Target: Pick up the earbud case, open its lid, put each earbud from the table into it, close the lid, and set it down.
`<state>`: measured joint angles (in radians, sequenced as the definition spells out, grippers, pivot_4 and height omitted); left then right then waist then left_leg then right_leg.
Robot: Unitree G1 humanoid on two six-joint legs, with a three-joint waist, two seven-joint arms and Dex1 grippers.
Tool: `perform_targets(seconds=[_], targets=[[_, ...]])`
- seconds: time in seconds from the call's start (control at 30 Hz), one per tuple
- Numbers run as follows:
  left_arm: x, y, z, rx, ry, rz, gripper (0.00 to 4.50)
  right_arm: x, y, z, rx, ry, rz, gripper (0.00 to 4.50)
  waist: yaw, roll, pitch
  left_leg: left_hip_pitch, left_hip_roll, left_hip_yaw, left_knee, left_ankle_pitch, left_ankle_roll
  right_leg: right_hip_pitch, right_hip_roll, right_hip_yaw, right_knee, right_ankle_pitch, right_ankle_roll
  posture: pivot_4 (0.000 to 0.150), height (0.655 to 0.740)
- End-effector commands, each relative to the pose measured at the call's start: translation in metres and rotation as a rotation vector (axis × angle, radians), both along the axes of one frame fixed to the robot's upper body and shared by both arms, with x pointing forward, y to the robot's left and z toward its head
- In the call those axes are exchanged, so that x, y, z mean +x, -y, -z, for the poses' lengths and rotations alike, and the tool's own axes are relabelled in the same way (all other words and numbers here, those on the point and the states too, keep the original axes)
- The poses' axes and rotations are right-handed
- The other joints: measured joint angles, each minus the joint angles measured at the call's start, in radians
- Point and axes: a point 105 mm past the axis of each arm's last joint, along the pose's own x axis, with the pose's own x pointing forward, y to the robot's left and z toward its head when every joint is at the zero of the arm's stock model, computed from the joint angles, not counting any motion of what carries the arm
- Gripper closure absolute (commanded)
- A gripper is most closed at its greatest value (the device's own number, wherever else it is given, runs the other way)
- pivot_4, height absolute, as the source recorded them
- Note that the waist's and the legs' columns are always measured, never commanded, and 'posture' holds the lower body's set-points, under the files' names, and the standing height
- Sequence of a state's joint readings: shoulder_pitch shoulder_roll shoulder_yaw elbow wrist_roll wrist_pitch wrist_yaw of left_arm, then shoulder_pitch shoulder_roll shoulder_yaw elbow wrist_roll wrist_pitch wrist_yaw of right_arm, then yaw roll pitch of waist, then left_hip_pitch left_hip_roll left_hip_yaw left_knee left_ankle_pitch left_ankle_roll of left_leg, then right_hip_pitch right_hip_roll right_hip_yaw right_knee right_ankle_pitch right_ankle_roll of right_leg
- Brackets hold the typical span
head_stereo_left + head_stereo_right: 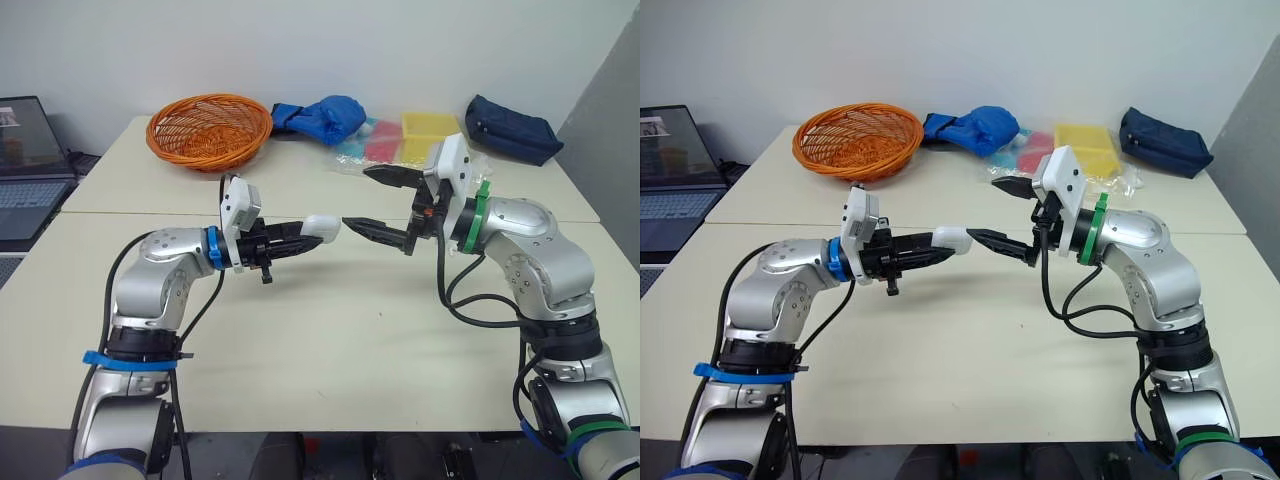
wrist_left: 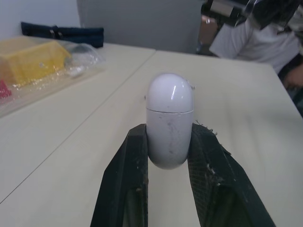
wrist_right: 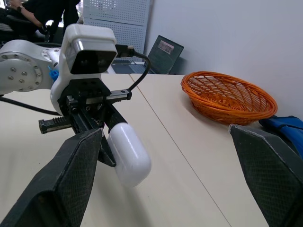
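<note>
While the left gripper (image 1: 300,236) clamps the earbud case (image 1: 322,228) in the air over the middle of the table (image 1: 330,340), the lid is shut, with its seam line plain in the left wrist view. The fingers (image 2: 135,165) pinch only the lower body, and the cap end sticks out toward the right gripper (image 1: 358,197). That one is spread wide and holds nothing; its lower fingertip sits just beside the cap, and I can't tell whether it touches.

Likely step: prying the lid open.

Risks:
- The shell is glossy and rounded with a small contact patch, so a push on the cap may spin the case or squirt it out of the pinch. It would then drop to the table.
- Hinge side not readable, so prying against the hinge just shoves the whole case.
- A blunt fingertip may skid off the cap instead of catching the seam.
- The left fingers sit near the seam. If they overlap it, the lid stays pinned shut.
</note>
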<state>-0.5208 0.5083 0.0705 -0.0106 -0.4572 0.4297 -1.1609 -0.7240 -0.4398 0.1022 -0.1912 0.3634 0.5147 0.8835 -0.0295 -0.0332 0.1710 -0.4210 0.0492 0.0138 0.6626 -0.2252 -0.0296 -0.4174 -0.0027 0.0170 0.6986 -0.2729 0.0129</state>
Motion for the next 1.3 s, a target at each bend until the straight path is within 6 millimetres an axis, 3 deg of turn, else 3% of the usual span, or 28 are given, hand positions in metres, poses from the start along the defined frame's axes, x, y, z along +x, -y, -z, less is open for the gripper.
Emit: perform_targets(seconds=[0.03,0.43,0.8,1.3], targets=[[-0.009,0.009,-0.005,-0.094,0.106,-0.058,3.73,-0.005,-0.013,-0.002,-0.006,0.023,-0.046,0.03,0.0,0.0,0.0,0.001,0.0,0.0,0.0,0.0,0.0,0.0,0.0,0.0,0.0,0.0,0.0,0.15,0.74],[-0.014,0.021,0.001,-0.183,0.145,-0.082,3.73,-0.002,-0.011,0.006,-0.091,-0.013,-0.079,0.03,0.002,0.0,0.0,0.006,0.0,0.001,0.0,0.0,0.0,0.007,0.0,-0.001,-0.002,0.0,0.0,0.15,0.74],[-0.019,0.024,0.004,-0.158,0.146,-0.037,3.73,0.013,-0.002,0.001,-0.08,-0.009,0.021,0.03,0.002,0.0,0.0,0.005,0.0,0.001,-0.001,0.0,0.0,0.007,0.0,-0.001,-0.003,0.0,0.0,0.15,0.74],[-0.014,0.028,0.006,-0.162,0.149,-0.02,3.73,0.016,0.007,-0.023,0.036,-0.063,0.05,0.03,0.002,0.0,0.0,0.005,0.0,0.001,-0.002,0.0,0.0,0.007,0.0,-0.001,-0.005,0.0,0.0,0.15,0.74]])
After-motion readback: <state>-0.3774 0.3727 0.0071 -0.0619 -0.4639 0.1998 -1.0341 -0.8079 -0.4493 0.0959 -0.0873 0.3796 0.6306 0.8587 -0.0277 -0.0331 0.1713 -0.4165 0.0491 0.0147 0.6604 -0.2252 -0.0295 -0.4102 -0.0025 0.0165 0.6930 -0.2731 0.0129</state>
